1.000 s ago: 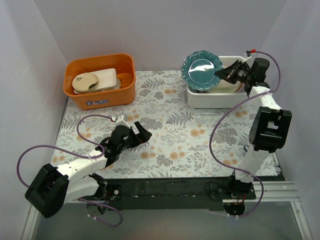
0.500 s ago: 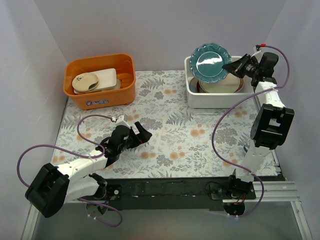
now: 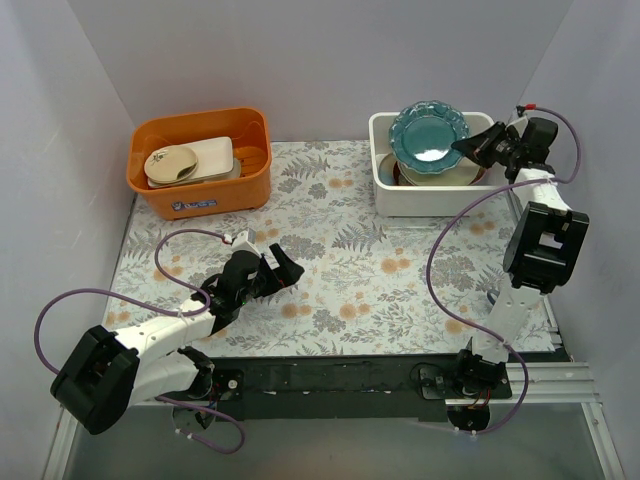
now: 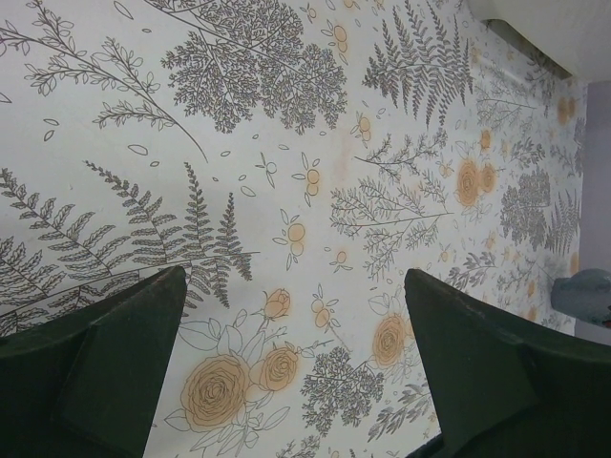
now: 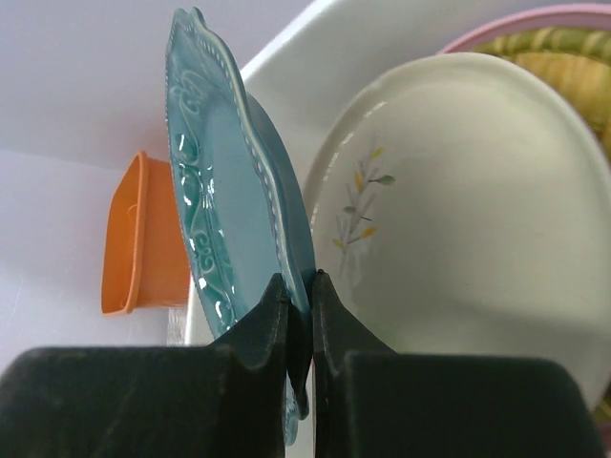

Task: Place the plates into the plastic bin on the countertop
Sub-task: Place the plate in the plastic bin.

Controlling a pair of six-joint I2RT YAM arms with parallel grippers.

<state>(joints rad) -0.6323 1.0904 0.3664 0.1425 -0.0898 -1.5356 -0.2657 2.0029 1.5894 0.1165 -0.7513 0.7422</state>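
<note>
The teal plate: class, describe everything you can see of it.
The teal plate is round, with a scalloped rim and raised scrollwork, glossy like glazed ceramic. The right pincer is shut on its rim, holding it tilted on edge over the white bin, face toward the overhead camera. A cream plate with a leaf sprig lies beneath it; whether they touch cannot be told.
</note>
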